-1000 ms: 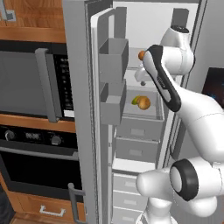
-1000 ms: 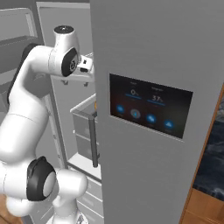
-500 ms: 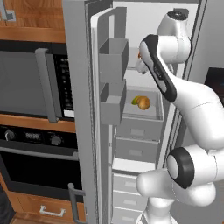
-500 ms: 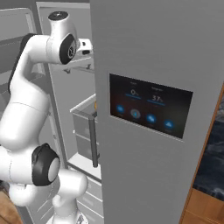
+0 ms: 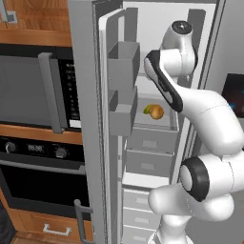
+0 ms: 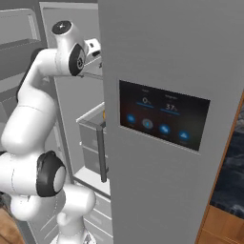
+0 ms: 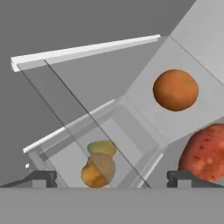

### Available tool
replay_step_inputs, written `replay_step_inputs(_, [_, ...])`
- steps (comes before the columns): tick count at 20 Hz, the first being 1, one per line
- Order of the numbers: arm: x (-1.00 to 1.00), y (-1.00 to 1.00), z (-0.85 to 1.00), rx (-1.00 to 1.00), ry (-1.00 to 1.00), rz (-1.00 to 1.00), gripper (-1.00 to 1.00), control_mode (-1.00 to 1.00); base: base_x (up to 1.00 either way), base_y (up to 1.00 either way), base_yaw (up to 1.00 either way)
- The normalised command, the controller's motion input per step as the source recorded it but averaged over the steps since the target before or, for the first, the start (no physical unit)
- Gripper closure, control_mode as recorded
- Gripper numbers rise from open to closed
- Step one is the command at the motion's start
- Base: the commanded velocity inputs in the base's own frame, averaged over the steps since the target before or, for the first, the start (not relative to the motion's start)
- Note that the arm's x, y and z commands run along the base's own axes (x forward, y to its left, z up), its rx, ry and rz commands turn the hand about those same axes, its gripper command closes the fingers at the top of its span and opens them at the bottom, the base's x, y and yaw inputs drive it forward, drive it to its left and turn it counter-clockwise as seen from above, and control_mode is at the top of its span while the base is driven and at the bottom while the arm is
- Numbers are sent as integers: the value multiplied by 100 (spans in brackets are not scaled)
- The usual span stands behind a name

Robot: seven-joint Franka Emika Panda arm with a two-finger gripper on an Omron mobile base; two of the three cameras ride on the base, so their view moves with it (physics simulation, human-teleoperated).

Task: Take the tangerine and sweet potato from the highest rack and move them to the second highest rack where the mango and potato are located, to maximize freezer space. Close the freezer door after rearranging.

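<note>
The tangerine rests on the highest rack, beside a red sweet potato. The gripper hangs before them, fingers wide apart, holding and touching nothing. The mango lies on the second highest rack.

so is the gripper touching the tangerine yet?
Apart. In the hand view the tangerine lies on the highest rack, well clear of the gripper fingertips, with bare shelf between.

The dispenser panel reads "37"; its other figure is "0".
</note>
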Motion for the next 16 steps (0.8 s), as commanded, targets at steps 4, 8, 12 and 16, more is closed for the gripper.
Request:
replay_step_inputs(4, [71, -21, 3, 0, -1, 0, -100, -100, 0, 0, 0])
replay_step_inputs(8, [79, -16, 17, 0, 0, 0, -100, -100, 0, 0, 0])
replay_step_inputs(12, [76, -14, 5, 0, 0, 0, -100, -100, 0, 0, 0])
replay_step_inputs(16, [75, -14, 0, 0, 1, -2, -100, -100, 0, 0, 0])
